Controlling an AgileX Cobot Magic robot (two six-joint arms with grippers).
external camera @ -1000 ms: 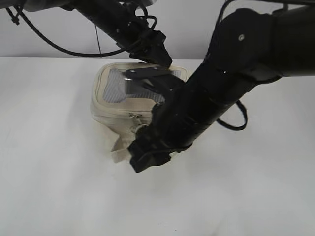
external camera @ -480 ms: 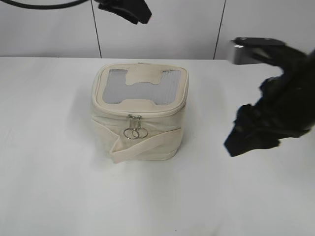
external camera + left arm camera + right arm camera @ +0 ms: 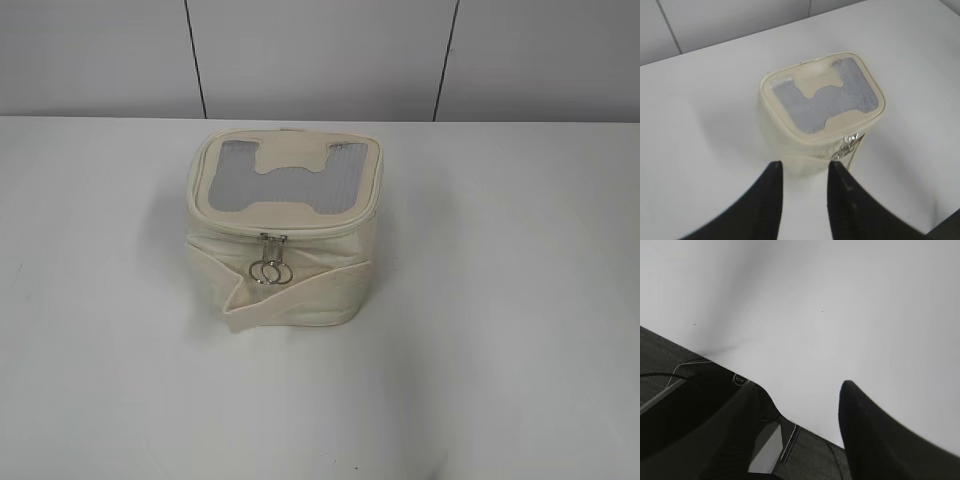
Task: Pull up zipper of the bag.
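Note:
The cream-white bag [image 3: 285, 235] stands on the white table, its grey mesh top and H-shaped patch facing up. The zipper [image 3: 275, 232] runs round the top rim. Its two silver sliders with ring pulls [image 3: 270, 270] hang side by side at the front. The wide strap crosses the front side. Neither arm shows in the exterior view. In the left wrist view my left gripper [image 3: 804, 166] is open and empty, high above the table just short of the bag [image 3: 822, 105]. The ring pulls [image 3: 847, 147] show there. My right gripper [image 3: 800, 390] is open and empty over the table edge; the bag is out of its view.
The white table [image 3: 500, 330] surrounds the bag, with a grey panelled wall [image 3: 320, 55] behind it. The right wrist view shows the table's edge and dark floor with cables [image 3: 685, 370] below it.
Both arms have pulled away from the bag and left the exterior view. A second ago they hung over the bag and hid the front. The bag has not moved.

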